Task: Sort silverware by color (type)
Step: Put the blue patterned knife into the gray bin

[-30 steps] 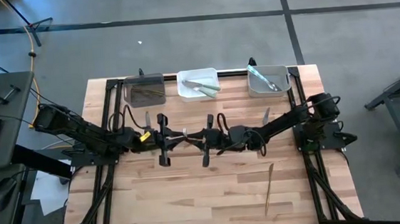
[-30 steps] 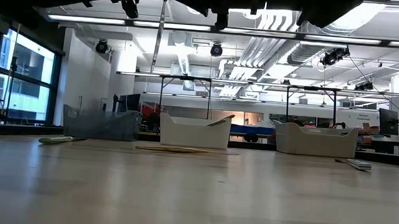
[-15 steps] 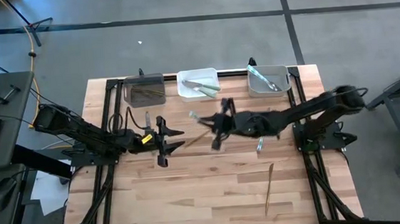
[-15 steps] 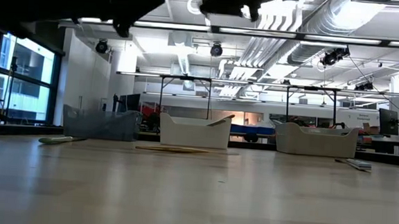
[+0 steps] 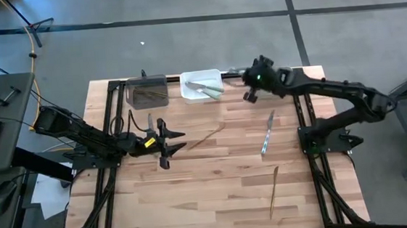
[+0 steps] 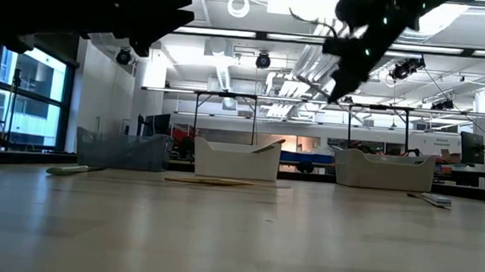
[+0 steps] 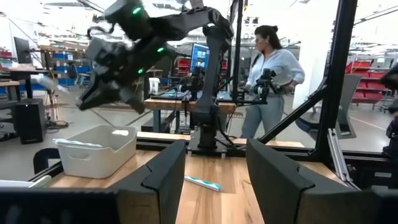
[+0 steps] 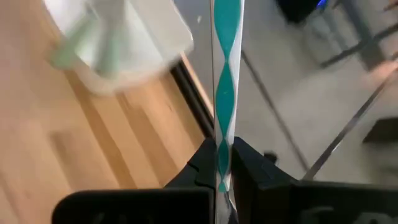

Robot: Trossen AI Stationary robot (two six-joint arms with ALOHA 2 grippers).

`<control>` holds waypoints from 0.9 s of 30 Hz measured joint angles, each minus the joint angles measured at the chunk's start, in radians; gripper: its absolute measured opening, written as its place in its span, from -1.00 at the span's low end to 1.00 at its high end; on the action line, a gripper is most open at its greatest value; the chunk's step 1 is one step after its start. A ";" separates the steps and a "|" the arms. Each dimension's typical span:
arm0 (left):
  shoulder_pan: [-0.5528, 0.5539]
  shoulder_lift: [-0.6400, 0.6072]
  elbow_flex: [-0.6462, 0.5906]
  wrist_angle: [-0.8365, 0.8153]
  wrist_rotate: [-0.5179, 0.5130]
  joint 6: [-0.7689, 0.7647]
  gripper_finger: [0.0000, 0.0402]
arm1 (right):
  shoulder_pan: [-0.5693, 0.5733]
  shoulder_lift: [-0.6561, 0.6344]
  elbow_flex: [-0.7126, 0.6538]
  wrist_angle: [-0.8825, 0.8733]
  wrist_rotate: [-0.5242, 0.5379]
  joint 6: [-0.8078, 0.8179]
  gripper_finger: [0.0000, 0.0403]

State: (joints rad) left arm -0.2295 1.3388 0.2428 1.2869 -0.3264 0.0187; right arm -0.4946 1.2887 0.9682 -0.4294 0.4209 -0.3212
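My right gripper (image 5: 242, 74) hangs above the table's far edge, between the white bin (image 5: 201, 85) and the grey bin (image 5: 274, 86). It is shut on a slim piece of silverware with a teal-and-white handle (image 8: 225, 87). The left wrist view shows that gripper (image 7: 115, 68) high over the grey bin (image 7: 96, 149). My left gripper (image 5: 175, 141) stands open left of the table's middle, nothing between its fingers (image 7: 165, 180). A brown-handled piece (image 5: 207, 137), a light blue knife (image 5: 267, 133) and another brown piece (image 5: 273, 191) lie flat on the table. My right gripper pinches the teal-and-white piece between its two fingers (image 8: 202, 168) near its middle. The rest of the piece sticks out crosswise to the fingers. It is lifted clear of the table and the bins.
A dark bin (image 5: 147, 91) stands at the far left, holding brown pieces. The white bin holds green-handled ones. A small piece (image 5: 149, 122) lies by my left arm. A person (image 7: 270, 68) stands beyond the table's right side. Bare wood spans the near half.
The two grippers were together at the table's middle. My left gripper has opened and stayed there. My right gripper has come down a little and swung toward the far edge with the teal-and-white piece, ending between the white and grey bins.
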 joint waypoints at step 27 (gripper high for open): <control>0.000 0.000 0.000 -0.003 0.001 0.011 -0.20 | -0.462 0.002 -0.318 0.277 -0.236 -0.141 -1.00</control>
State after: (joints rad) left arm -0.2295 1.3388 0.2428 1.2842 -0.3256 0.0296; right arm -0.9562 1.2903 0.6506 -0.1524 0.1844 -0.4626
